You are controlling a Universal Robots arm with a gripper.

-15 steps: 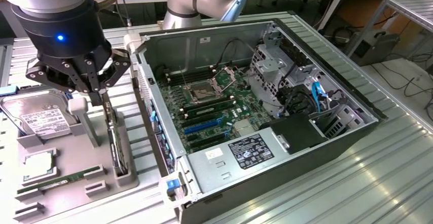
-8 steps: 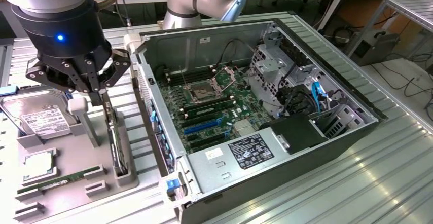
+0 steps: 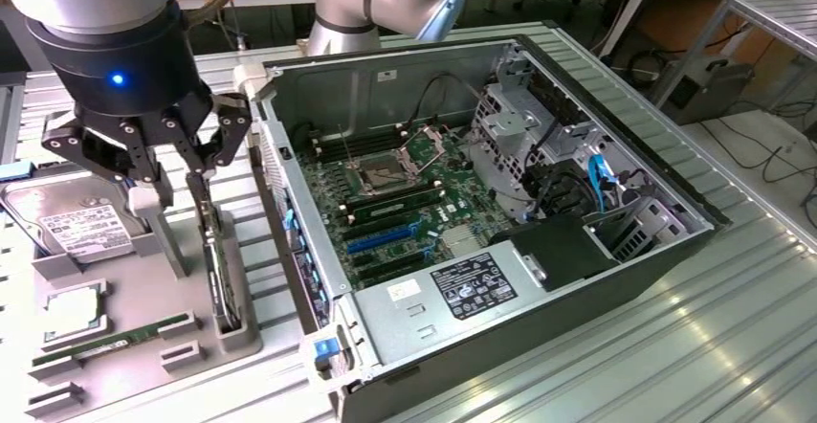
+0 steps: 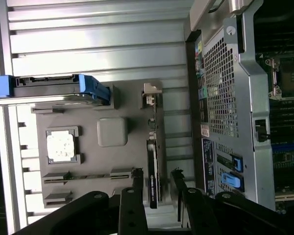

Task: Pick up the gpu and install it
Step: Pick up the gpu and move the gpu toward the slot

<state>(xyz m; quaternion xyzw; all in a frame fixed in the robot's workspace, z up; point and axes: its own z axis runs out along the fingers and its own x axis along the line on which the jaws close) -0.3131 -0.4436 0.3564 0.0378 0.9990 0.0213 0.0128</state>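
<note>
In the exterior view the arm (image 3: 109,40) is cut off by the top edge, and the gripper (image 3: 179,214) covers one edge of the hard drive (image 3: 71,224), whose far side runs off the exterior view's left. The gpu (image 3: 226,284) stands edge-on, so its faces are hidden. Print on the power supply label (image 3: 475,284) is too small to read. In the wrist view the fingers (image 4: 135,200) and the computer case (image 4: 235,98) run out of the picture

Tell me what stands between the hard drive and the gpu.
A gray post on the tray stands between hard drive and gpu, clear in the exterior view.
</note>
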